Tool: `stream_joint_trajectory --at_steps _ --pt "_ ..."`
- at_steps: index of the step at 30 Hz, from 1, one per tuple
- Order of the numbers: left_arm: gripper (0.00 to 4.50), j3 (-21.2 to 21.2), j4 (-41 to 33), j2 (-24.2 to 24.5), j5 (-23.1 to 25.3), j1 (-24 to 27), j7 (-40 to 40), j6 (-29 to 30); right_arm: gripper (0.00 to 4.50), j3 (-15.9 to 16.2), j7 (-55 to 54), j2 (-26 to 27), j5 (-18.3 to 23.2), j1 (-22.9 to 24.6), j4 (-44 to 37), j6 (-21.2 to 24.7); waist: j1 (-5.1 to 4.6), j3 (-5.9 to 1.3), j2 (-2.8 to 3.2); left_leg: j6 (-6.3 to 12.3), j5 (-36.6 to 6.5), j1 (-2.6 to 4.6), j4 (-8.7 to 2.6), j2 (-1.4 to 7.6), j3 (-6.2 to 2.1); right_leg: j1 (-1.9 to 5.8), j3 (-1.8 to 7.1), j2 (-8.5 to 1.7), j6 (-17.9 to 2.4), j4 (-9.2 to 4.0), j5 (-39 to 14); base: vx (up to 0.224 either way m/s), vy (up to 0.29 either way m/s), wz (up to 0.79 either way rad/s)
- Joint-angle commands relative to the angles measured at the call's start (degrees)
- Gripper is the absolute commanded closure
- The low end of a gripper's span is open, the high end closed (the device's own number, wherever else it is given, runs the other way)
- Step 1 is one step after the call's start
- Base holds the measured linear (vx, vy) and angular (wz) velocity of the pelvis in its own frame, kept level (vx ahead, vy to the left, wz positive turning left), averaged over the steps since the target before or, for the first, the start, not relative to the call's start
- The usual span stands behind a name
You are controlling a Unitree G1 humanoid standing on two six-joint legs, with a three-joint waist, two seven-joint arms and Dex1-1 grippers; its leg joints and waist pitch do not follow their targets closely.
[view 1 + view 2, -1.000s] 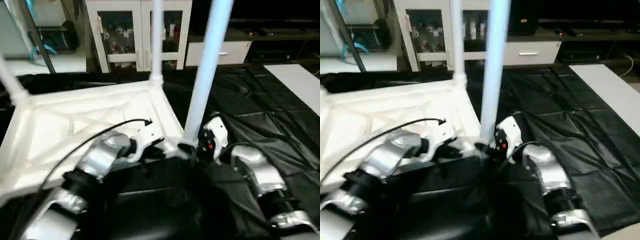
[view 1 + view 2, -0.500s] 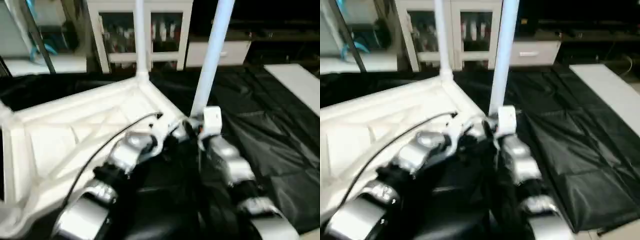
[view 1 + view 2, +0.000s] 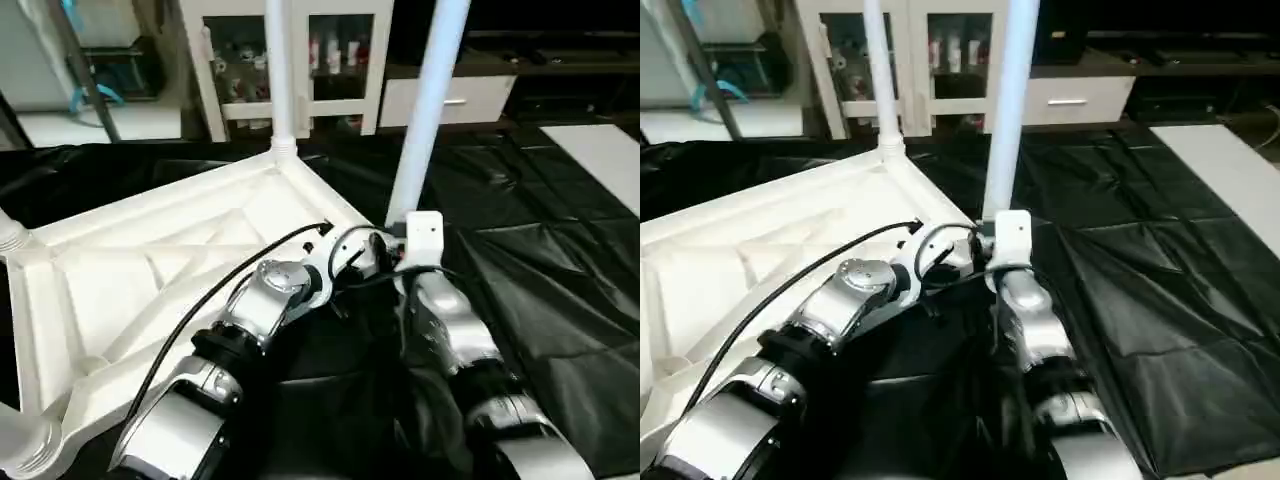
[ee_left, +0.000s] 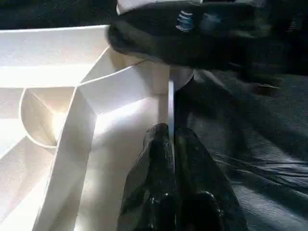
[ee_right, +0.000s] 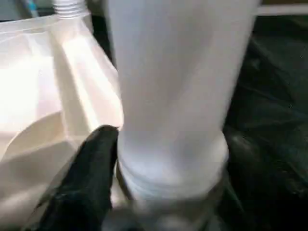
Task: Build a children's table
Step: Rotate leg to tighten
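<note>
A black plastic sheet [image 3: 560,250] is spread over the floor, and on it the white table top [image 3: 150,270] is laid upside down, its ribbed X-braced underside facing up, left of centre. White cabinets [image 3: 910,60] are seen at the far side. Four white legs are stood upright in corner sockets: the far leg [image 3: 280,70] at the far corner, the near leg [image 3: 425,110] at the right corner, the other two at the left corners. The right gripper [image 5: 163,168] is set around the base of the near leg, its fingers [image 5: 91,178] on either side of it. The left gripper [image 4: 173,159] is shut, its tips pressed on the top's rim wall just beside that socket.
</note>
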Motion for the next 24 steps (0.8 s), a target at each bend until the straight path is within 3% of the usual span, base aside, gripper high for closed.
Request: stream_joint_trajectory --at_steps 1,3,5,6,7,8,9,10,11,12,16,20,24 --pt "4.50 -0.02 1.20 2.03 0.97 2.22 -0.75 0.01 0.73 -0.18 1.84 -1.54 0.13 0.85 -3.55 1.45 -0.07 -2.92 -0.17 0.31 -17.78 0.36 -4.52 3.40 -1.52 1.57 2.33 -3.64 -8.17 -3.94 -18.50 0.000 0.000 0.00" --pt "4.50 -0.83 -0.58 3.30 0.19 3.30 -4.97 -0.31 0.66 0.91 7.84 -4.40 1.51 2.90 -8.39 4.40 -0.12 -3.15 -0.21 0.61 -16.06 0.32 -4.27 3.46 -1.43 1.72 2.35 -3.61 -9.12 -3.58 -15.58 0.000 0.000 0.00" --pt "4.50 -2.22 -2.04 4.85 0.10 4.18 -9.05 -0.19 0.43 2.94 15.64 -8.24 2.74 4.83 -12.37 7.61 0.20 -3.21 -0.26 2.19 -12.92 0.25 -3.91 3.67 -1.22 1.91 2.35 -3.56 -10.34 -3.10 -11.07 0.027 -0.006 0.01" --pt "4.50 -4.22 -4.09 6.88 0.23 5.18 -14.00 0.19 0.32 5.43 24.13 -13.06 3.72 6.54 -15.73 10.10 0.04 -3.20 -0.52 2.93 -12.10 0.08 -3.77 3.54 -1.07 1.98 2.23 -3.40 -10.99 -2.99 -9.82 0.000 0.000 0.00" --pt "4.50 -4.22 -4.09 6.88 0.23 5.18 -14.00 0.19 0.32 5.43 24.13 -13.06 3.72 6.54 -15.73 10.10 0.42 -3.33 -0.35 3.20 -11.69 0.16 -3.72 3.68 -1.27 2.28 2.08 -3.52 -11.08 -2.78 -9.34 0.000 0.000 0.00" --pt "4.50 -5.72 -6.18 8.54 -0.17 6.00 -18.35 0.32 0.22 7.51 30.94 -16.96 4.56 7.79 -18.16 10.98 0.26 -3.23 -0.30 3.62 -10.65 0.11 -3.64 3.77 -1.12 2.08 2.23 -3.50 -11.69 -2.63 -8.23 0.000 0.000 0.00" --pt "4.50 -5.72 -6.18 8.54 -0.17 6.00 -18.35 0.32 0.13 7.51 30.94 -16.96 4.56 7.79 -18.16 10.98 0.43 -3.27 -0.35 3.78 -10.29 -0.04 -3.52 3.88 -1.20 2.30 2.17 -3.65 -12.20 -2.45 -7.47 0.000 0.000 0.00" --pt "4.50 -7.57 -9.55 10.70 -1.24 7.05 -23.76 1.71 0.13 8.75 38.04 -20.57 6.15 8.93 -20.77 11.28 0.32 -3.26 -0.68 4.02 -10.19 0.03 -3.43 3.83 -1.07 2.16 2.20 -3.59 -12.59 -2.37 -7.06 0.000 0.000 0.00" --pt "4.50 -8.05 -10.37 11.24 -1.39 7.30 -25.06 1.87 0.13 9.05 39.80 -21.47 6.46 9.19 -21.42 11.12 0.48 -3.36 -0.55 4.54 -9.62 -0.06 -3.32 3.97 -1.22 2.41 2.16 -3.72 -13.13 -2.05 -5.88 0.000 0.000 0.00" --pt "4.50 -9.14 -11.77 12.42 -1.44 7.77 -27.62 1.74 0.13 9.39 43.01 -22.92 7.15 9.54 -22.47 10.64 0.36 -3.29 -0.72 5.04 -9.09 0.00 -3.22 3.92 -1.05 2.20 2.13 -3.64 -13.87 -1.99 -4.99 0.000 0.000 0.00" --pt "4.50 -11.43 -14.56 14.78 -0.94 8.87 -31.74 1.39 0.13 9.12 48.15 -24.72 10.00 9.70 -24.16 12.22 0.68 -3.15 -0.78 5.64 -9.74 0.22 -3.18 4.10 -0.94 2.12 2.18 -3.87 -14.65 -2.03 -7.13 0.000 0.000 0.00" --pt "4.50 -13.53 -19.64 17.25 -1.88 10.36 -37.04 3.90 0.13 10.71 54.67 -27.45 10.99 9.19 -24.55 13.06 1.44 -3.07 -0.59 3.83 -11.42 0.62 -3.29 4.25 -0.74 1.71 2.29 -3.71 -14.40 -2.10 -10.14 0.000 0.000 0.00" --pt "4.50 -14.23 -21.01 17.67 -1.64 10.59 -37.50 4.62 0.13 13.51 59.57 -28.99 9.65 8.42 -23.45 12.46 1.47 -2.87 -0.98 2.80 -13.43 0.52 -3.40 4.11 -0.71 1.77 2.36 -3.84 -13.50 -2.35 -13.39 0.000 0.000 0.00"
